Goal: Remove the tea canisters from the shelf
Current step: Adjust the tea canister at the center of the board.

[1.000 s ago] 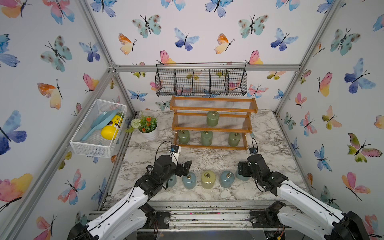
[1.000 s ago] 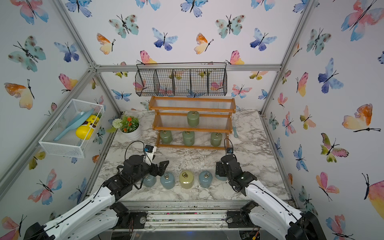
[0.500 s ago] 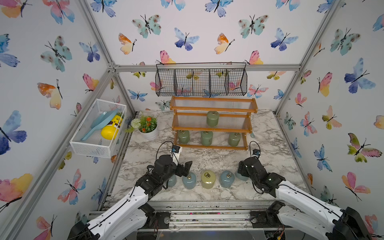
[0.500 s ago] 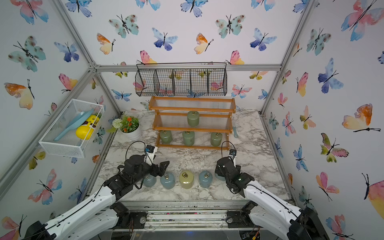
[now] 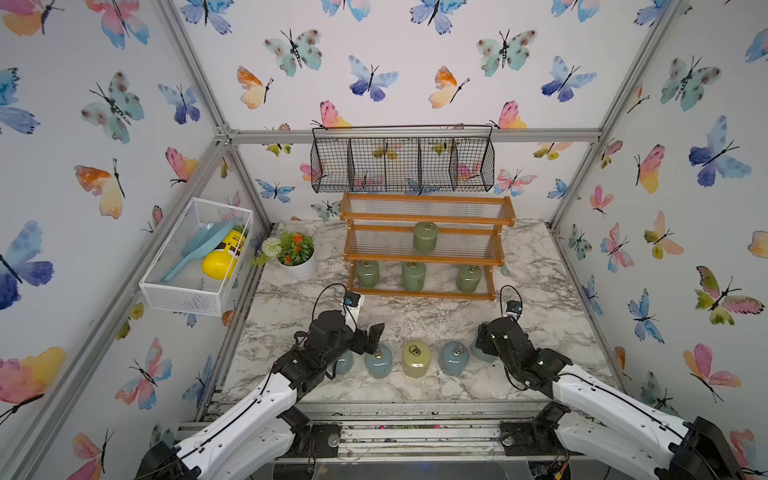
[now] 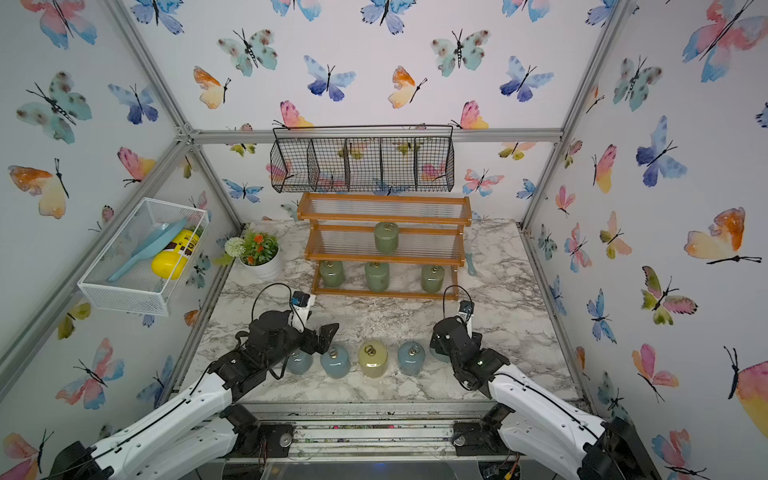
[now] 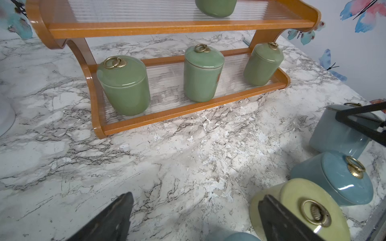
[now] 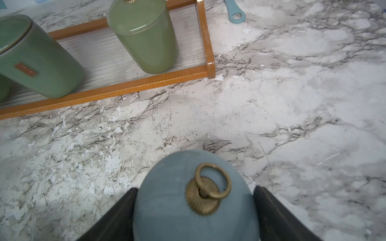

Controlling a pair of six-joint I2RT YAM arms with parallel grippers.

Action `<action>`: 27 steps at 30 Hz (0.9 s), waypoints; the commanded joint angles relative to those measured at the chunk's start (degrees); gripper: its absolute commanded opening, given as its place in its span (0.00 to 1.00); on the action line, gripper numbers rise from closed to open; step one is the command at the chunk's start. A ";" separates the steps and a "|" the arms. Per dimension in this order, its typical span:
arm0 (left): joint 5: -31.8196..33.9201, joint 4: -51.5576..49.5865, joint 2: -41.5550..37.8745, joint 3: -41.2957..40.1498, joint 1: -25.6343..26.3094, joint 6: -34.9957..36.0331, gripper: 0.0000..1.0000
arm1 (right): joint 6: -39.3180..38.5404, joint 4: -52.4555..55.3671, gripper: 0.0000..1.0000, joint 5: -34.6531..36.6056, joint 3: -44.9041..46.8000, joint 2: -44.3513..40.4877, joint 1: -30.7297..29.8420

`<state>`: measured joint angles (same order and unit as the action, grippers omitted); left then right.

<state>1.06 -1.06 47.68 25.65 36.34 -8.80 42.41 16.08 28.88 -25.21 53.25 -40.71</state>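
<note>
The shelf (image 5: 424,259) stands at the back of my white and grey marble-look table (image 5: 415,320). It is a stepped rack of orange-brown wood with ribbed see-through floors. Four shiny, round sage green tea canisters with small metal rings on their lids sit on it. One canister (image 5: 425,237) is on the middle step. The bottom step holds a left canister (image 5: 368,273), a middle canister (image 5: 413,276) and a right canister (image 5: 468,277).

Five more are in a row near the front of the table, off the shelf. A pale yellow-green tea canister (image 5: 416,358) is in the middle, with blue ones on both sides.

My right arm reaches low and forward. The right gripper (image 8: 195,188) presses its two black fingers on the sides of the dusty blue tea canister (image 8: 173,208) at the right end of the row, pinching it. I cannot tell if that one touches the table.

My left arm bends up over the left end of the row. The left gripper (image 7: 197,196) has its fingers spread wide and holds nothing.
</note>
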 commanded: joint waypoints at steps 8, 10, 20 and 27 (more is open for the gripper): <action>-0.32 0.70 -0.72 -0.20 -0.32 0.54 0.98 | 1.84 3.61 0.84 0.07 -0.09 0.89 -3.46; -0.19 0.71 -0.75 -0.27 -0.35 0.54 0.98 | 2.30 4.11 0.84 0.37 -0.35 1.06 -4.17; -0.09 0.62 -0.88 -0.29 -0.35 0.54 0.98 | 4.68 7.10 0.87 0.90 -1.50 1.17 -7.17; -0.05 0.62 -0.78 -0.19 -0.28 0.54 0.98 | 5.86 8.23 0.91 0.75 -1.51 1.58 -8.33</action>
<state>1.10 -1.08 47.62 25.65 36.34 -8.80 46.19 20.80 31.97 -26.33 54.13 -48.23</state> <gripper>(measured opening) 0.984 0.906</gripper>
